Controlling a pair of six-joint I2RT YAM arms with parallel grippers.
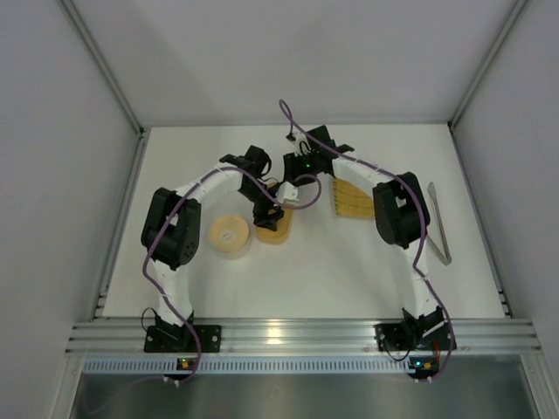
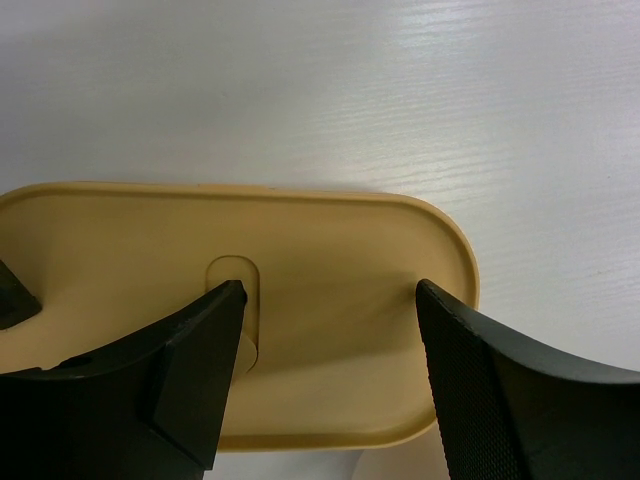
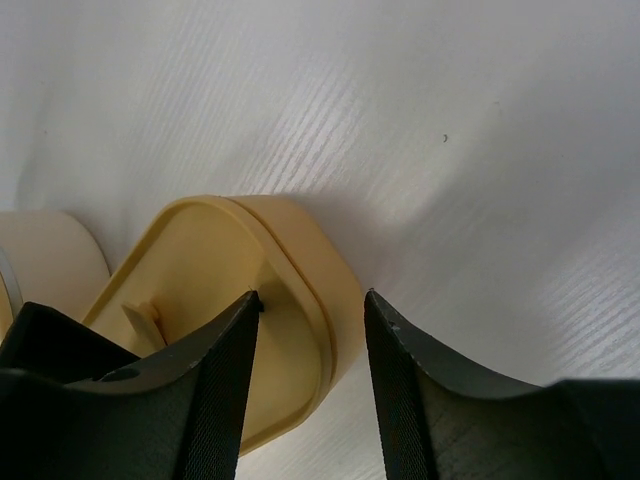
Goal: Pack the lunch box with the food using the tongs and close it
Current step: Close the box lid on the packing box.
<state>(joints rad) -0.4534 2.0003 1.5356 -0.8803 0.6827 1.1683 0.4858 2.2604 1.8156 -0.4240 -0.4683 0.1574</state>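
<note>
A white wood-grain surface (image 1: 349, 271) sits inside plain grey walls (image 1: 52, 105), with an aluminium rail (image 1: 297, 334) along the near edge. The lunch box (image 1: 276, 232) lies near the middle, its flat lid (image 2: 330, 240) on, largely hidden from above by both arms. The left hand (image 2: 328, 300) hangs over the lid with its fingers spread wide and nothing between them. The right hand (image 3: 310, 300) straddles the box's rounded end, fingers partly apart; I cannot tell whether they pinch it. The round tin (image 1: 229, 236) stands just left of the box. The woven tray (image 1: 354, 201) lies to its right under the right arm. The tongs (image 1: 437, 214) lie further right, well apart.
</note>
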